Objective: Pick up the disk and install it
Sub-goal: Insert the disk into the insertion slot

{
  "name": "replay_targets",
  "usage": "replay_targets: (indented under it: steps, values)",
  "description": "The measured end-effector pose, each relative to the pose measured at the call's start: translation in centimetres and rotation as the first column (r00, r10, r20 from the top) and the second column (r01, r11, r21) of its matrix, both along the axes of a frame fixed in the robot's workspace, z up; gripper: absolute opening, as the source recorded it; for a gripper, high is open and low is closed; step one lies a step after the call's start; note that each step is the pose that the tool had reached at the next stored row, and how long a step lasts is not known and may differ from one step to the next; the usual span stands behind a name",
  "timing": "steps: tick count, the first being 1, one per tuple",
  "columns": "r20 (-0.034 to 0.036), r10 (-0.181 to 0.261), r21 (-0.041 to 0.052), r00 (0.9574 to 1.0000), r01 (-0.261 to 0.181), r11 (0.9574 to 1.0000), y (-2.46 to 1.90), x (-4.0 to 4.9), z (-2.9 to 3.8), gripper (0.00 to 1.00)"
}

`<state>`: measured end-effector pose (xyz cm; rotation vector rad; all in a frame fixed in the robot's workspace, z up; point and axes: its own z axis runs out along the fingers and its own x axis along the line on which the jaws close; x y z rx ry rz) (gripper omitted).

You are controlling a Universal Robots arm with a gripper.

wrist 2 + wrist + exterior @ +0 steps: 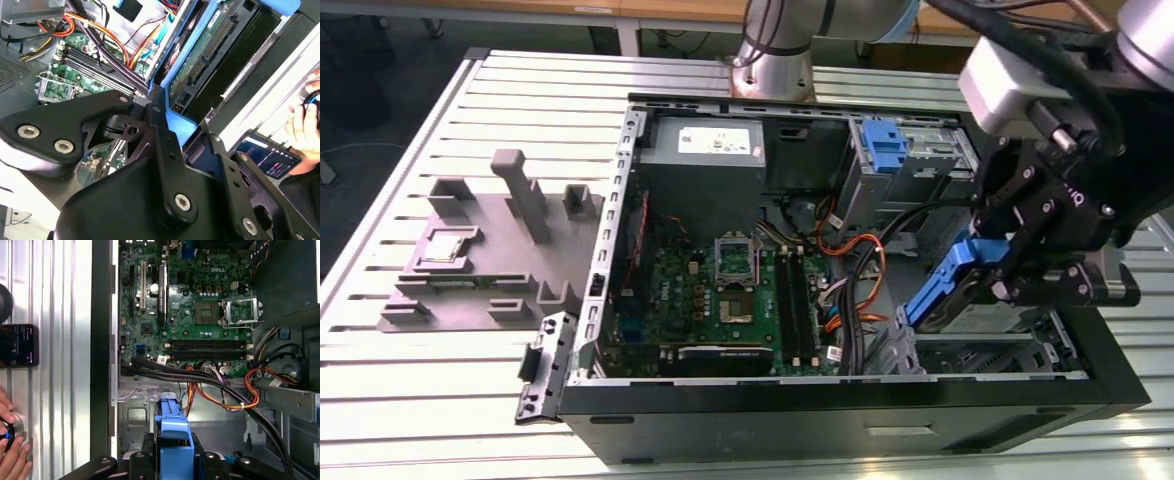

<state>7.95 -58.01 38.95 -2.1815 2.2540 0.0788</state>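
1. Disk, a flat silver-grey hard drive in a bright blue plastic carrier: off the worktop, steeply tilted, over the grey metal drive cage at the exterior view's right end of the open black computer case.
2. Grasp: the black two-finger gripper pinches the carrier by its edges.
3. Step, as judged: pick-up done, install in hand, drive not seated. Contact with the cage: cannot tell.
4. Seating calls for the carrier squared to the cage opening and kept off the orange and black cables just beside it.
5. Case lies on a slatted aluminium worktop.
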Motion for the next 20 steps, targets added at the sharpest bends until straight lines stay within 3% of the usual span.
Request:
replay_targets:
  steps: [12, 20]
  values:
    - [0.0000, 0.000, 0.0000, 1.0000, 0.000, 1.0000, -0.30, 0.00, -1.97, 0.36]
    - [-0.0001, 0.000, -0.0002, 1.0000, 0.000, 1.0000, -0.39, 0.00, -2.34, 0.36]
